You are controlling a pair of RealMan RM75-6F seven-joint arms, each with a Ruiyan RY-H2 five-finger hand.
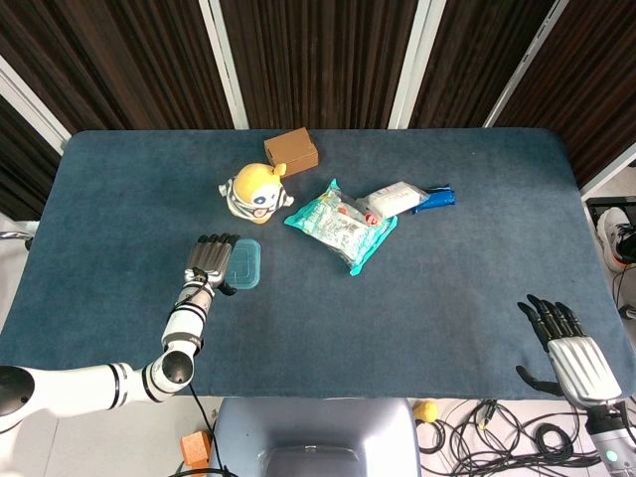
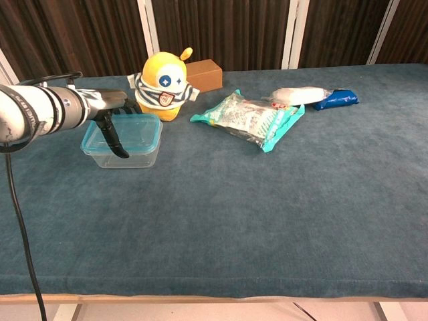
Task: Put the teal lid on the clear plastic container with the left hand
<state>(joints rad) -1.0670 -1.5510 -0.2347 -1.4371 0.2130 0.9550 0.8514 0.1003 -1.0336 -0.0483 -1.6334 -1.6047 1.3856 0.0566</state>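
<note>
On the left part of the blue cloth-covered table [image 1: 447, 288], the left robot hand [image 1: 210, 261] is tilted beside the left edge of the teal lid [image 2: 124, 126], gripping nothing. The lid appears seated on the clear plastic container [image 2: 122, 152]; judged nearly complete, with only final pressing and release remaining. Behind stands a yellow round toy figure [image 2: 163, 86]. At far right, the right robot hand [image 1: 568, 353] rests open and empty.
</note>
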